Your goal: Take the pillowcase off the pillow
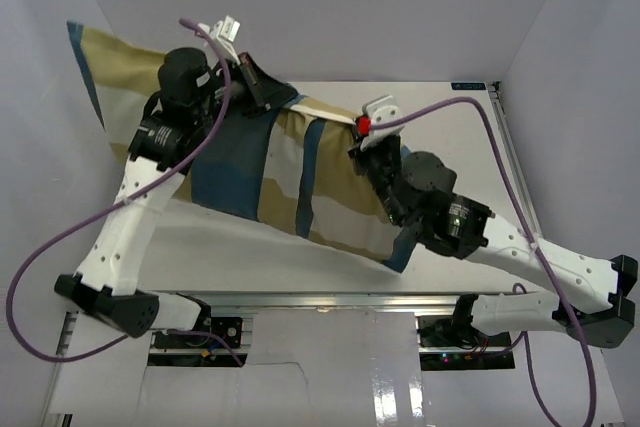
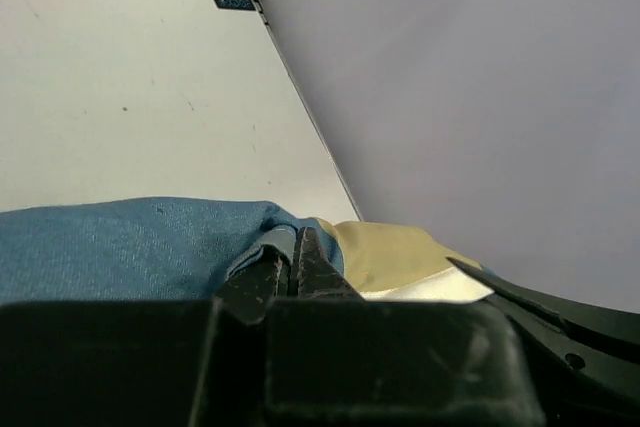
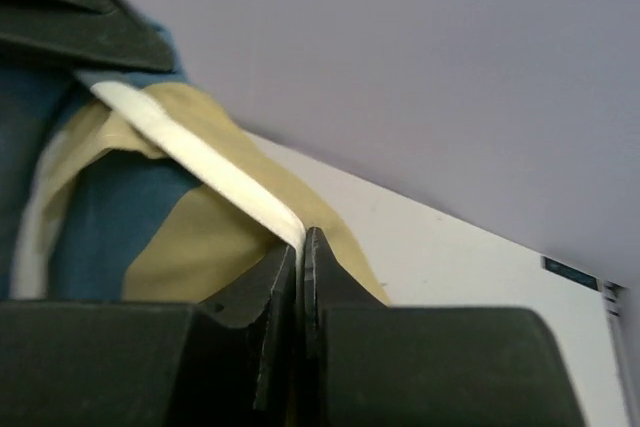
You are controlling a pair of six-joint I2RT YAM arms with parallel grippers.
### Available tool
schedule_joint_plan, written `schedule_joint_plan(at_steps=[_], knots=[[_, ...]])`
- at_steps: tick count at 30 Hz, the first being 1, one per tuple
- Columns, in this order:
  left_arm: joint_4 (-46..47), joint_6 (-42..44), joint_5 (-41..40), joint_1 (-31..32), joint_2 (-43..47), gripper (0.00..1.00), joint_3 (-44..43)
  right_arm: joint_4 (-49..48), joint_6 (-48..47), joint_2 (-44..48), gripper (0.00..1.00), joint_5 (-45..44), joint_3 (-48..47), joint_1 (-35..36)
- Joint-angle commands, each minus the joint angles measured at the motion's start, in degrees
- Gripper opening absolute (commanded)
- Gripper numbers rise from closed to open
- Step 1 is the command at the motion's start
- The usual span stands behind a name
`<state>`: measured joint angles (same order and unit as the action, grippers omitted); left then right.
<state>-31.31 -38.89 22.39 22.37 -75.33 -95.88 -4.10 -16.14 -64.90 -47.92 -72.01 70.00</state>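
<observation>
The checked pillowcase in tan, blue, teal and white stretches from the upper left wall down to the table's front right. My left gripper is shut on a blue fold of the pillowcase's upper edge; the closed fingers pinch the cloth. My right gripper is shut on the cloth's cream-white edge band, and tan and blue cloth hangs to the left of it. The left gripper's dark fingers show at the top left of the right wrist view. The pillow itself is hidden.
The white table lies under and behind the cloth, closed in by grey walls at the back and on both sides. A small black label marks the far right corner. Purple cables loop over both arms.
</observation>
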Motion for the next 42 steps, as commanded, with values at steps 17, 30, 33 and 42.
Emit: schedule_joint_plan(at_steps=[17,30,33,42], knots=[[1.9,16.4,-23.4,-0.9,-26.5,0.90,-4.3,19.9,18.7,-29.6,0.88,29.7,-18.8,-35.5],[12.1,13.8,-31.3,10.0,-13.2,0.88,32.6,-1.4,40.0,-9.5,0.91,42.4,30.5,-33.5],[17.4,10.6,-32.1,11.0,-10.0,0.82,41.2,-6.2,41.1,-10.8,0.90,37.8,34.7,-33.4],[33.4,0.8,-28.7,15.0,-0.4,0.83,62.5,-20.8,31.2,-18.4,0.93,42.0,33.9,-37.3]])
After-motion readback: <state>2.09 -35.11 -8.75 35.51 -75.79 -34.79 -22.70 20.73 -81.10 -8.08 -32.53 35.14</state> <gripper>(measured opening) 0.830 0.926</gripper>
